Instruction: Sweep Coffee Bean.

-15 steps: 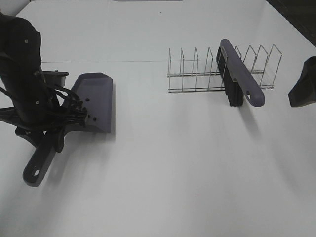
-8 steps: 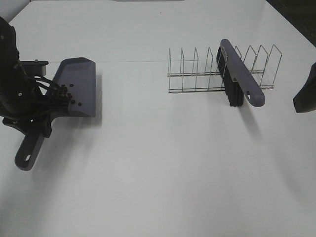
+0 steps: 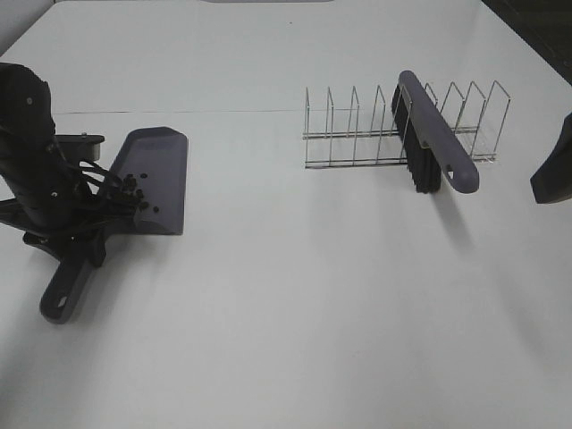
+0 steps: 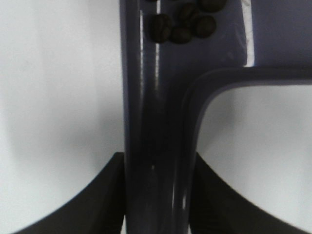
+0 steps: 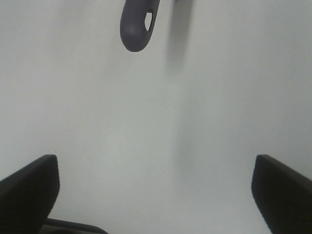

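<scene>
White tabletop [image 3: 295, 313] runs bare across most of the room's view, with only a few things on it. Over at about nine o'clock the left gripper [image 3: 76, 234] is clamped on the handle of the grey-purple dustpan [image 3: 159, 179]; the left wrist view shows both black fingers [image 4: 95, 195] pressed against either side of that handle. The coffee beans [image 4: 183, 24] lie inside the pan, bunched at its back wall close to where the handle joins, with a few more dotted on the blade in the high view. I see no loose beans on the table itself.

The pan's long axis runs from the handle tip near seven o'clock up toward the blade's front lip, which faces roughly one o'clock, so the beans sit just ahead of the jaws along the handle line. Whether the pan is touching the table or lifted I cannot tell for sure, though it seems to rest on the table.

At about two o'clock the brush [image 3: 438, 134] rests in the wire rack [image 3: 357, 134], its black bristles hanging down. The right gripper [image 3: 554, 170] waits at three o'clock, jaws spread and holding nothing, near the brush handle's end [image 5: 139, 24].

The left arm clearly has the beans; my guess is that letting go of the pan is what remains.
</scene>
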Motion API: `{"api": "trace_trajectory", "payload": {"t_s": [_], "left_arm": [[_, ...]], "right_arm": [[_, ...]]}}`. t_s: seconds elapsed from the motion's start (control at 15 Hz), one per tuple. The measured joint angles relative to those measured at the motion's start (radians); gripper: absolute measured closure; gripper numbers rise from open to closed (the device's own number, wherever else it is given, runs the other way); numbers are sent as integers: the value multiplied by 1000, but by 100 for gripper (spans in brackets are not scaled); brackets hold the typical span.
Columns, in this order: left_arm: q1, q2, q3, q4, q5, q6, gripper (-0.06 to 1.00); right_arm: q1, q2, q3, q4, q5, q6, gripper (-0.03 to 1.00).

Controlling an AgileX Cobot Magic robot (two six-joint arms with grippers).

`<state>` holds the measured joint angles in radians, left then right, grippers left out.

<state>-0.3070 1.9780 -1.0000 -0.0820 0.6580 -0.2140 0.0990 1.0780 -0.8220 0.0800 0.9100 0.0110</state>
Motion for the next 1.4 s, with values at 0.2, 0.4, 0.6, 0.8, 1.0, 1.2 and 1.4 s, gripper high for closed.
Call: {"api": "trace_trajectory", "payload": {"t_s": [0.2, 0.4, 0.6, 0.8, 1.0, 1.2, 1.4], "left_arm": [[0, 0, 0, 0, 0, 0, 62], [0, 0, 0, 0, 0, 0, 62], [0, 0, 0, 0, 0, 0, 62], [0, 0, 0, 0, 0, 0, 62], [0, 0, 0, 0, 0, 0, 62], [0, 0, 0, 0, 0, 0, 62], [0, 0, 0, 0, 0, 0, 62]], "right_arm": [[0, 0, 0, 0, 0, 0, 2], [0, 0, 0, 2, 0, 0, 2], [0, 0, 0, 2, 0, 0, 2], [0, 0, 0, 2, 0, 0, 2], [0, 0, 0, -1, 0, -30, 2], [0, 0, 0, 0, 1, -33, 2], [0, 0, 0, -1, 40, -55, 2]]}}
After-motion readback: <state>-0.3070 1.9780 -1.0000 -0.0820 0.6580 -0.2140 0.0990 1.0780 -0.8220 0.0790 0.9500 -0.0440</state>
